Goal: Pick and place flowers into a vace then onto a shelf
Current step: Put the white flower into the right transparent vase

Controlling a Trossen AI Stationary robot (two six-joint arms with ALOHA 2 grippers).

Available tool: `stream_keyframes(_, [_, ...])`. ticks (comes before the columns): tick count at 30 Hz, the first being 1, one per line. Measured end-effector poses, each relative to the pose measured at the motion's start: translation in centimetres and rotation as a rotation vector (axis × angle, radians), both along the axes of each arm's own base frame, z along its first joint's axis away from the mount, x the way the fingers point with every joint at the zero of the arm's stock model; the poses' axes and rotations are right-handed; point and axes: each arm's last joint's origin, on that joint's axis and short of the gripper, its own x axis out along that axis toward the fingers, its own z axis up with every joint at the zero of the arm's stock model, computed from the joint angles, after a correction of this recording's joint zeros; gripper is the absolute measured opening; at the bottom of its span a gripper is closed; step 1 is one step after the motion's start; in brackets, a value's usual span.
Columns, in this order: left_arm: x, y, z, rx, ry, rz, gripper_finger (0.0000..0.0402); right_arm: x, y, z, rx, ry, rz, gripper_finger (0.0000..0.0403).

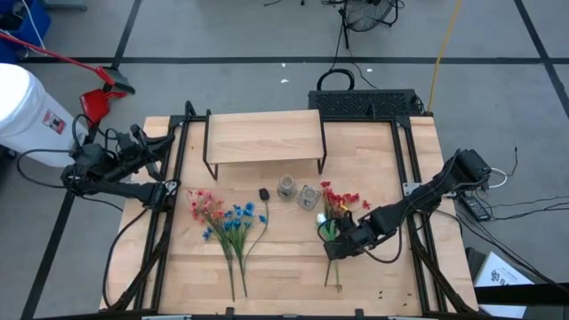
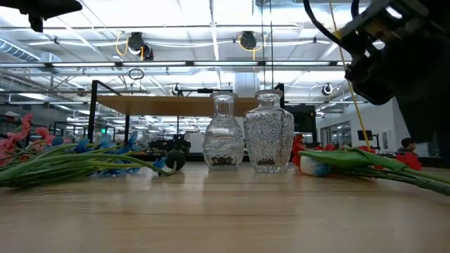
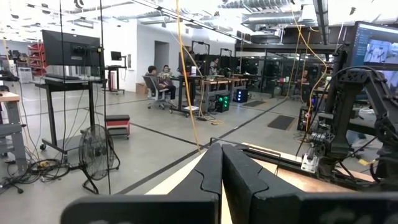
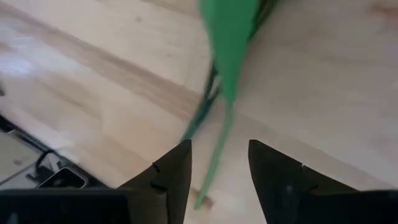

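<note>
Nothing is done yet, by the look of it: both glass vases (image 1: 298,190) stand empty mid-counter in front of the shelf (image 1: 263,137), and all the flowers lie flat. The right claw (image 1: 336,242) hovers open, holding nothing, over the red bunch (image 1: 336,206) near the counter's right side, its green stem (image 4: 225,106) between the fingers. The left claw (image 3: 221,180), pinched closed, waits off the left edge.
</note>
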Motion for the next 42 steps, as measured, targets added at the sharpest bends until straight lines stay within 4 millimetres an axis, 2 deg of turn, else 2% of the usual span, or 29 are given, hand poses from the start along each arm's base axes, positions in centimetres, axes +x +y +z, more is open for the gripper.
stream_keyframes(26, [0.0, 0.0, 0.0, 0.000, 0.000, 0.000, 0.0010, -0.1, -0.7, -0.6, -0.058, -0.006, -0.036, 0.0144])
stream_keyframes(35, [0.0, 0.0, 0.0, 0.000, -0.001, 0.000, 0.0010, 0.8, -0.1, -2.4, -0.022, 0.006, -0.024, 0.0144])
stream_keyframes(42, [0.0, 0.0, 0.0, 0.000, 0.000, 0.000, 0.0010, 0.8, 0.0, -2.5, -0.004, 0.027, 0.001, 0.0144])
